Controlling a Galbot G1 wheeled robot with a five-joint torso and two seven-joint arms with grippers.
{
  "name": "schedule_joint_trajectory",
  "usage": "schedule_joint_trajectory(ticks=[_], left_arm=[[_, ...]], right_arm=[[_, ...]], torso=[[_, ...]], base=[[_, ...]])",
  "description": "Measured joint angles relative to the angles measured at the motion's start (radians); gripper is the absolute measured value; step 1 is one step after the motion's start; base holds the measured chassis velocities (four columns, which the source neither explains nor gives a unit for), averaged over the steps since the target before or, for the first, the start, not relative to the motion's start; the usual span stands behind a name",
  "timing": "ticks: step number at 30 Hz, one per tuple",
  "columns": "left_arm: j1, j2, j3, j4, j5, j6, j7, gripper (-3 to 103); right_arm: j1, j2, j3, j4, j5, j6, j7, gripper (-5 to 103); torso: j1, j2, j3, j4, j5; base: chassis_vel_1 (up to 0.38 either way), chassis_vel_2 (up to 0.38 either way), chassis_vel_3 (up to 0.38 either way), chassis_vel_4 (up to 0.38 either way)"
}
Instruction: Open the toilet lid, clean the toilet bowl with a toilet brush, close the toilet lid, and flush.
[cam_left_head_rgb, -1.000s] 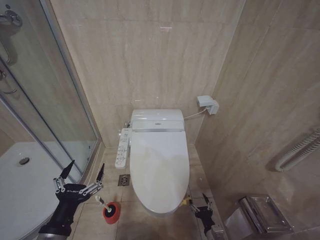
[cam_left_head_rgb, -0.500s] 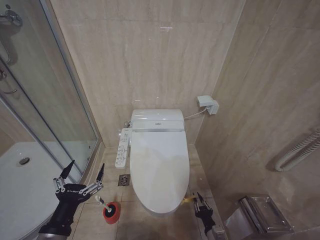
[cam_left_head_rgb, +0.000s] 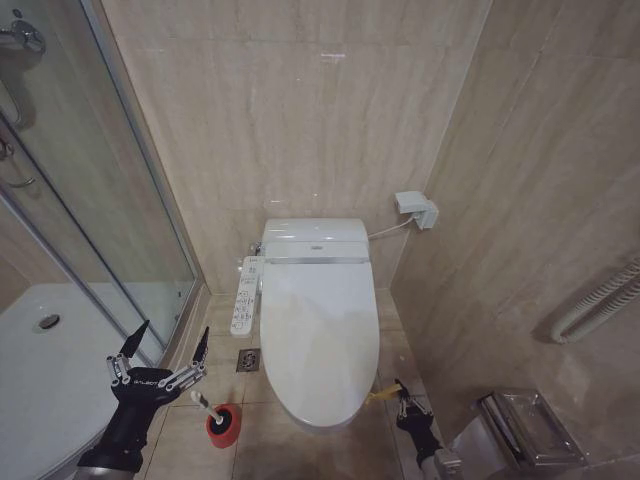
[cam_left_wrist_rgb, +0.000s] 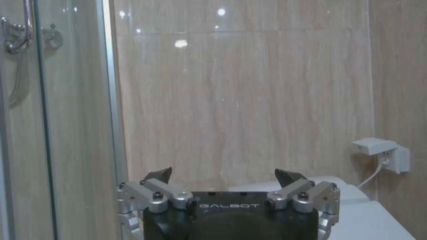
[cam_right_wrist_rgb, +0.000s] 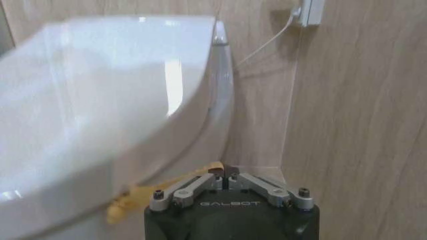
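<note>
The toilet lid (cam_left_head_rgb: 318, 340) is seen closed at frame centre, its yellow tag (cam_right_wrist_rgb: 143, 194) pinched by the right gripper (cam_left_head_rgb: 402, 392), fingers together. At lower left, the left gripper (cam_left_head_rgb: 165, 350) is held spread beside the toilet brush (cam_left_head_rgb: 205, 405). The thin tag could be lost from the pinch if it is pulled askew.

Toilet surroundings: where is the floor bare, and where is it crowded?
Bare floor tile lies in front of the toilet lid, between brush holder and right gripper. Crowded: left, open left gripper over toilet brush; right, the wall gap.
</note>
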Motion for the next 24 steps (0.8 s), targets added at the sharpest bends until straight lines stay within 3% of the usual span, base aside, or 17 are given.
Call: schedule_joint_trajectory(ticks=[11, 14, 17, 19, 24], left_arm=[[0.0, 0.0, 0.0, 0.0, 0.0, 0.0, 0.0, 100], [0.0, 0.0, 0.0, 0.0, 0.0, 0.0, 0.0, 100], [0.0, 0.0, 0.0, 0.0, 0.0, 0.0, 0.0, 100], [0.0, 0.0, 0.0, 0.0, 0.0, 0.0, 0.0, 100], [0.0, 0.0, 0.0, 0.0, 0.0, 0.0, 0.0, 100]], right_arm=[[-0.185, -0.041, 0.018, 0.41, 0.145, -0.098, -0.02, 1], [-0.194, -0.057, 0.024, 0.538, 0.202, -0.161, 0.0, 1], [-0.148, -0.065, 0.03, 0.731, 0.325, -0.299, 0.076, 1], [-0.081, -0.071, 0.022, 0.787, 0.393, -0.355, 0.143, 1], [0.042, -0.085, 0.018, 0.851, 0.513, -0.434, 0.247, 1]], torso=[[0.0, 0.0, 0.0, -0.0004, -0.0002], [0.0, 0.0, 0.0, -0.0003, 0.0001], [0.0, 0.0, 0.0, -0.0005, -0.0005], [0.0, 0.0, 0.0, 0.0, -0.0003], [0.0, 0.0, 0.0, 0.0002, -0.0002]], base=[[0.0, 0.0, 0.0, 0.0], [0.0, 0.0, 0.0, 0.0], [0.0, 0.0, 0.0, 0.0], [0.0, 0.0, 0.0, 0.0], [0.0, 0.0, 0.0, 0.0]])
